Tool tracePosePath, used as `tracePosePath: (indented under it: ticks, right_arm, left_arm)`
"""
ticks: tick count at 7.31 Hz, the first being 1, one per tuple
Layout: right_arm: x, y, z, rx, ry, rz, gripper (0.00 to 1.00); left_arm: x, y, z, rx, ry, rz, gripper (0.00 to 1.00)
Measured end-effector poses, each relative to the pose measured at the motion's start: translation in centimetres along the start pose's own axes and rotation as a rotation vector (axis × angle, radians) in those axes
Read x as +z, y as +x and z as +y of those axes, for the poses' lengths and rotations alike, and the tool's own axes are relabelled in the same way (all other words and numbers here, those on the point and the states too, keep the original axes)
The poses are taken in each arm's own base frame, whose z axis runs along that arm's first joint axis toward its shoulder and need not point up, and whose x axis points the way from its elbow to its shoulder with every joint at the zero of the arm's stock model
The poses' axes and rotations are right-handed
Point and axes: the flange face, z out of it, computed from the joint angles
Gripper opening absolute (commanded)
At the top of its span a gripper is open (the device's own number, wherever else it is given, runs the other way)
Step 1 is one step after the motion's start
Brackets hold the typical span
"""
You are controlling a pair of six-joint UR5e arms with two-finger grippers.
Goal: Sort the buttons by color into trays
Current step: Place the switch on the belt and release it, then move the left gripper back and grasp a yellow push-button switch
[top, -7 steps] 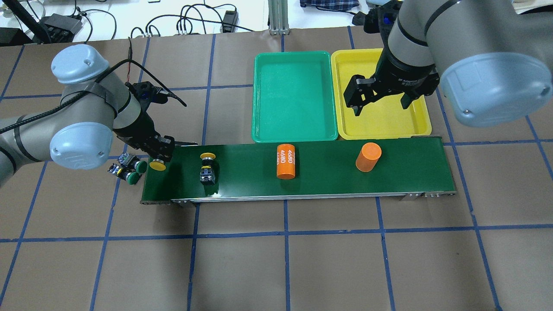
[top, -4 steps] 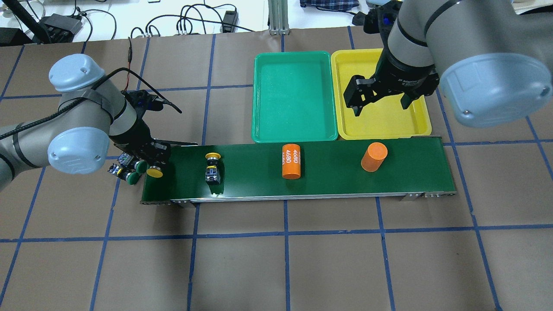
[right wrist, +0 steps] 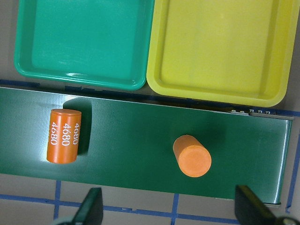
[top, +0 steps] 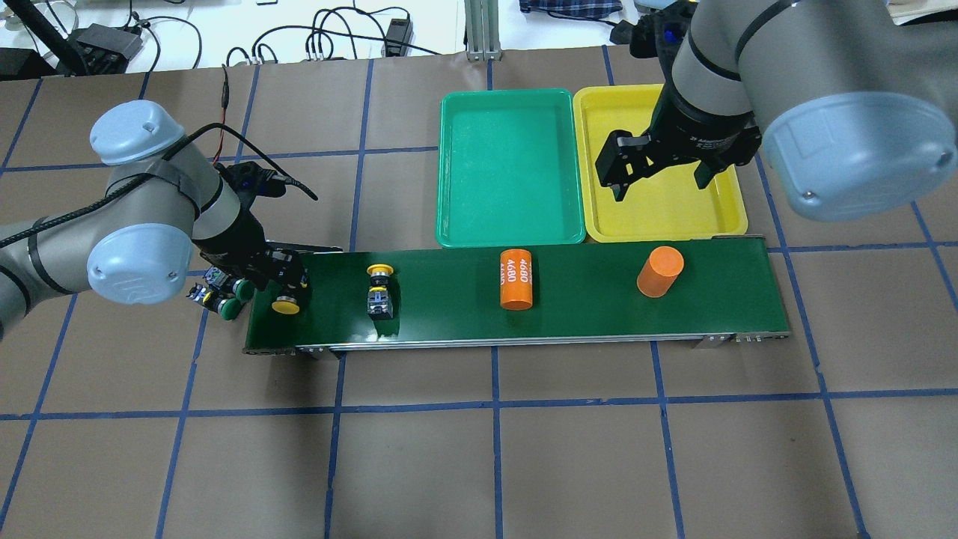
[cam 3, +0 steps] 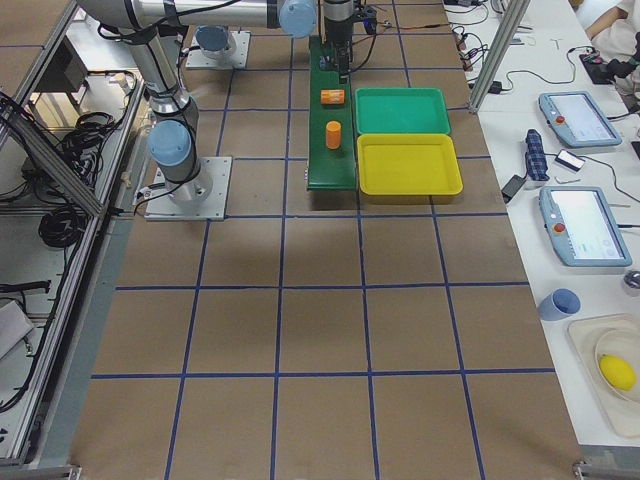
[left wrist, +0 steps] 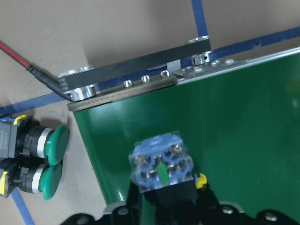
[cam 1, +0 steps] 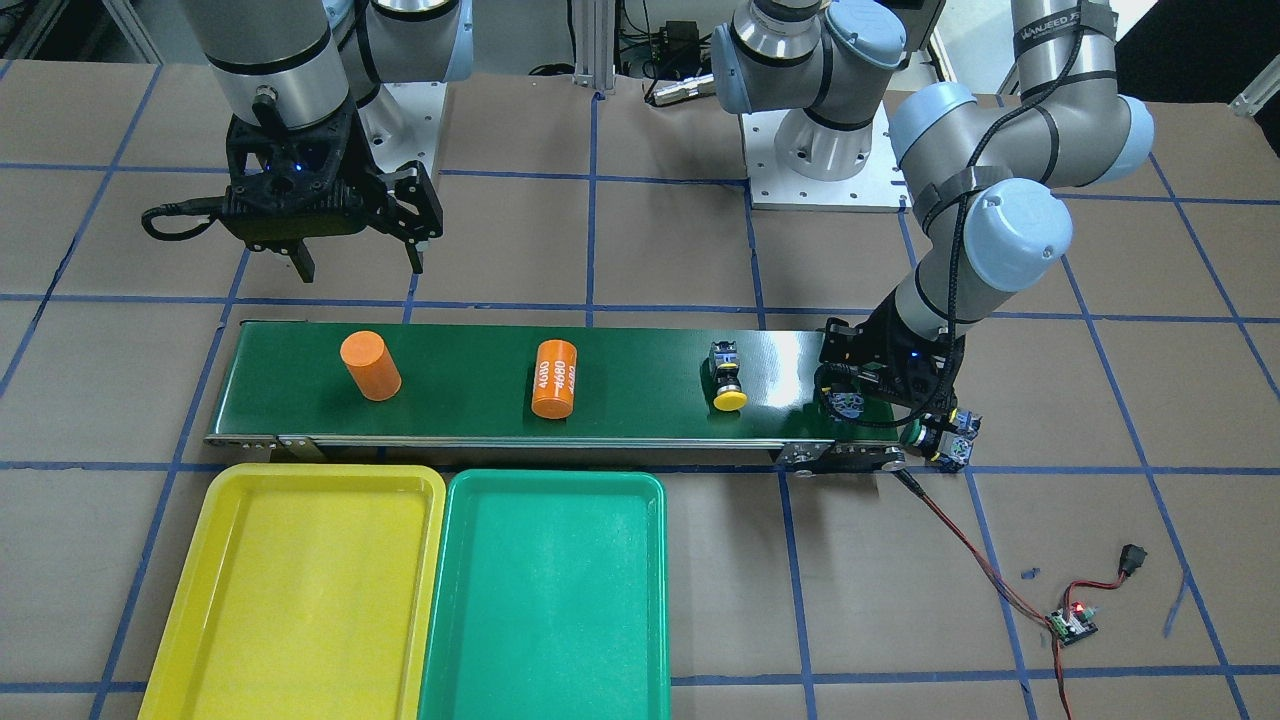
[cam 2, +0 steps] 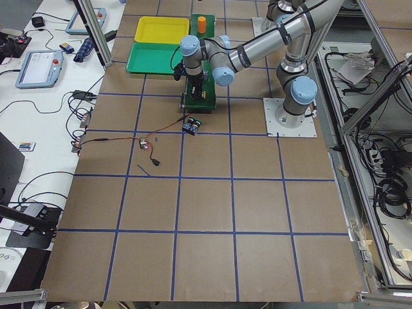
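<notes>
Two green-capped buttons (top: pixel 223 293) are lying just off the left end of the belt (top: pixel 569 314); over that end the left gripper (top: pixel 283 283) is releasing a yellow-capped button (left wrist: pixel 161 165) with a black body, a likely light, rigid, slick switch with grey-blue contacts; the right gripper (top: pixel 662 183) is hanging wide open, empty, above the yellow tray (top: pixel 673 213)

Bright even overhead light, soft shadow beside the lying orange plastic cylinder (right wrist: pixel 64 136), white sheen on the long glossy dark-green conveyor belt (cam 1: pixel 790 345), glints along the shallow green plastic tray (right wrist: pixel 84 78).
</notes>
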Motion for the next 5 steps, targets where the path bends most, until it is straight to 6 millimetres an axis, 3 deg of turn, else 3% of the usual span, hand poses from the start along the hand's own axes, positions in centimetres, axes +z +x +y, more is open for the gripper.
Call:
tracePosePath:
  ticks: [2,3,5]
  right_arm:
    - [0.0,-0.1,0.0,-0.004,0.001,-0.001,1.0]
    - [0.0,-0.2,0.1,-0.006,0.001,-0.001,1.0]
    - [0.0,-0.3,0.1,-0.008,0.001,-0.001,1.0]
  left_arm:
    - [-2.0,0.1,-0.3,-0.001,0.04,-0.004,1.0]
    - [-3.7,-1.0,-0.8,-0.017,0.069,-0.019,1.0]
    - [-6.4,-7.8,-1.6,-0.137,0.12,-0.041,1.0]
